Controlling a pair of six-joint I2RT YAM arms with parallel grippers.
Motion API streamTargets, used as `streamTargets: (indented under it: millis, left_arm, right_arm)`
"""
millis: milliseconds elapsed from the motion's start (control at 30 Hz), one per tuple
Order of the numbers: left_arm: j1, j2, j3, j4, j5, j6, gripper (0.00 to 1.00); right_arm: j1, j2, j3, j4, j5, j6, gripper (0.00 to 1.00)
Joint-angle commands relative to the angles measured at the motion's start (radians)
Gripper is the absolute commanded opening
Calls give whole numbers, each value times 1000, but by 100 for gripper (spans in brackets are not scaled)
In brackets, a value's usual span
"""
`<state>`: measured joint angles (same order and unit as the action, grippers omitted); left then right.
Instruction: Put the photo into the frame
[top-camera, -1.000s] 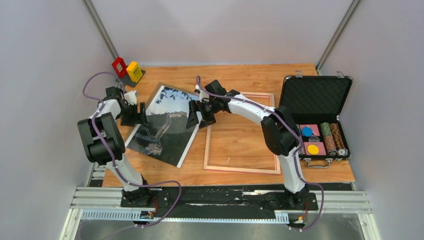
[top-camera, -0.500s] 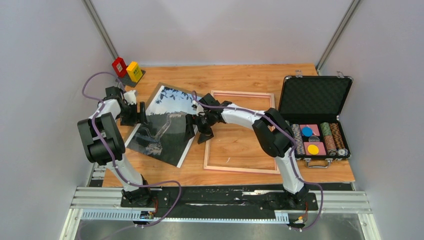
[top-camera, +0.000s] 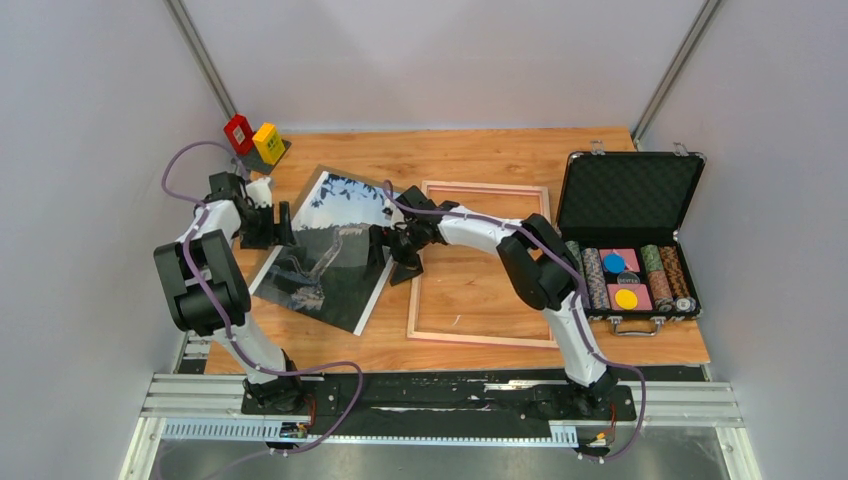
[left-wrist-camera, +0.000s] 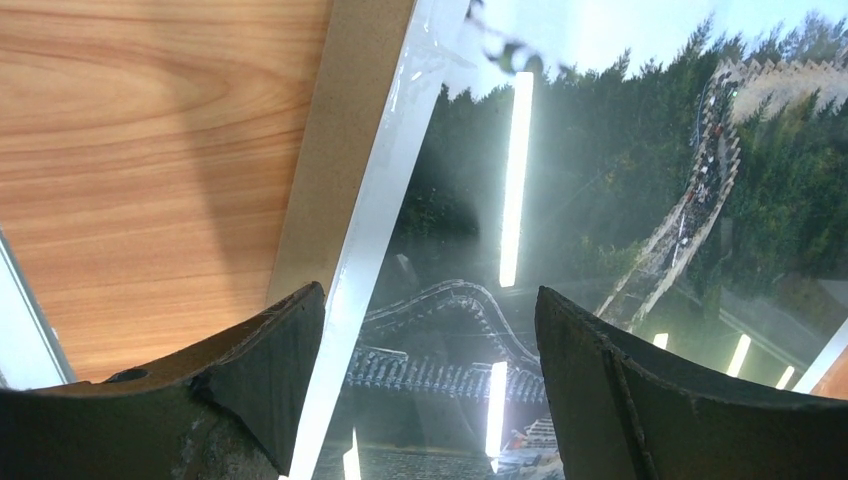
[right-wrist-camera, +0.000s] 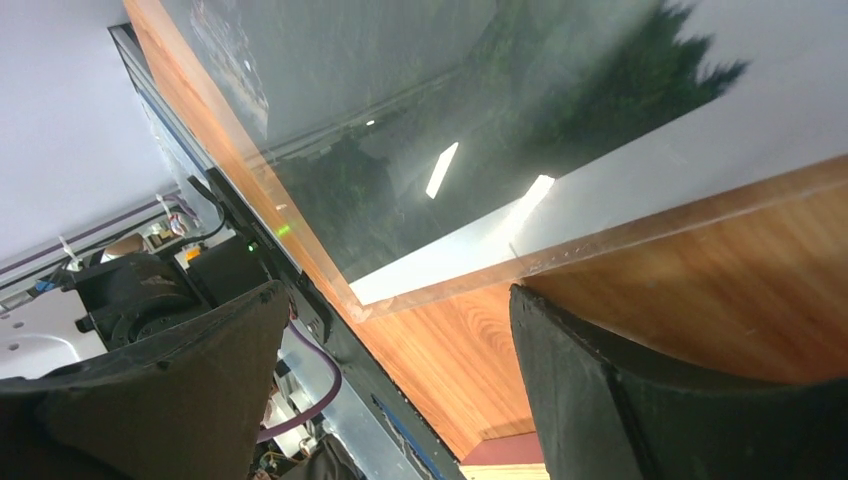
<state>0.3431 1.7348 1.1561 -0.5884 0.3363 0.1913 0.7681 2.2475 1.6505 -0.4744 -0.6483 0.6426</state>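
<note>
The photo (top-camera: 330, 250), a wall over dark green hills with a white border, lies tilted on the table left of centre under a glossy clear sheet. The frame (top-camera: 413, 300) lies flat to its right, with bare table showing inside it. My left gripper (top-camera: 275, 228) hangs open at the photo's left edge. In the left wrist view the photo (left-wrist-camera: 600, 200) and its white border run between the spread fingers (left-wrist-camera: 270, 360). My right gripper (top-camera: 385, 250) is open at the photo's right edge. The right wrist view shows the photo (right-wrist-camera: 420, 130) with a corner of its sheet just ahead of the gripper (right-wrist-camera: 395, 340).
A brown backing board (left-wrist-camera: 340, 130) pokes out along the photo's left side. An open black case (top-camera: 630, 240) of poker chips stands at the right. Red (top-camera: 238, 133) and yellow (top-camera: 268, 143) blocks sit at the back left. A frame corner (right-wrist-camera: 510, 449) shows low between the right fingers.
My right arm has moved nearer and lower, bringing its gripper from the photo's upper right down along the right edge. The left gripper has barely moved. Both stay open.
</note>
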Motion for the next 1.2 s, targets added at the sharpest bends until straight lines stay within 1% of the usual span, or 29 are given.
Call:
streamTargets:
  millis: [0, 267, 433, 600, 733, 833, 900, 1167]
  left_arm:
    - [8, -44, -18, 28, 22, 32, 85]
    - [8, 13, 26, 48, 19, 23, 87]
    - [9, 85, 91, 18, 74, 26, 88]
    - [8, 166, 155, 1, 95, 30, 90]
    - [8, 213, 213, -36, 153, 36, 91]
    - [8, 226, 222, -53, 216, 43, 90]
    - [6, 233, 228, -62, 230, 50, 90]
    - [3, 257, 233, -64, 230, 59, 90]
  right_arm:
    - [-42, 59, 28, -1, 99, -9, 87]
    - [-79, 64, 51, -5, 124, -23, 87]
    - [-94, 80, 74, -8, 128, -29, 87]
    - [-103, 100, 98, -13, 124, -31, 87]
    - [-107, 113, 110, -17, 113, -31, 87]
    - [-110, 128, 124, -17, 97, -34, 87]
    - [-113, 142, 139, -18, 82, -34, 87]
    - [-131, 186, 204, -17, 36, -36, 87]
